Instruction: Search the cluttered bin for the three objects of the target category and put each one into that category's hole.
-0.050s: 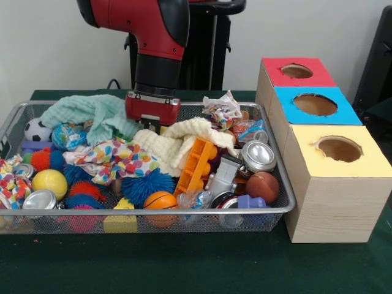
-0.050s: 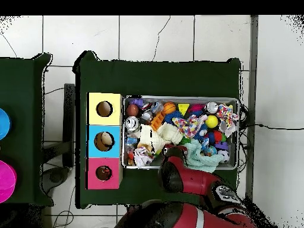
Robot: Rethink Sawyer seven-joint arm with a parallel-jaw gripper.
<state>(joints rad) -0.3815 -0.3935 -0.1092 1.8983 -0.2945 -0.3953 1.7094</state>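
Down among the clutter, the target category goes unnamed, so which three things are wanted cannot be told; balls, cans, cloths and blocks all lie mixed in the bin (image 1: 277, 160). An orange ball (image 1: 160, 201) sits at the front wire, a yellow ball (image 1: 49, 182) toward one end, a soccer ball (image 1: 37, 129) in a back corner, and a can (image 1: 258, 155) lies near the boxes. The pincer (image 1: 152, 125) hangs low over the back middle, just above a cream cloth (image 1: 174, 142) and beside a mint cloth (image 1: 92, 113); whether it is spread or pressed together cannot be told, and nothing is seen held.

Beside the bin on the green counter (image 1: 184, 266) stand three boxes with a red hole (image 1: 296, 71), a blue hole (image 1: 315, 104) and a yellow hole (image 1: 339, 148). Overhead, something pale seems to lie in the blue hole, so one drop may be done; otherwise the search looks early.
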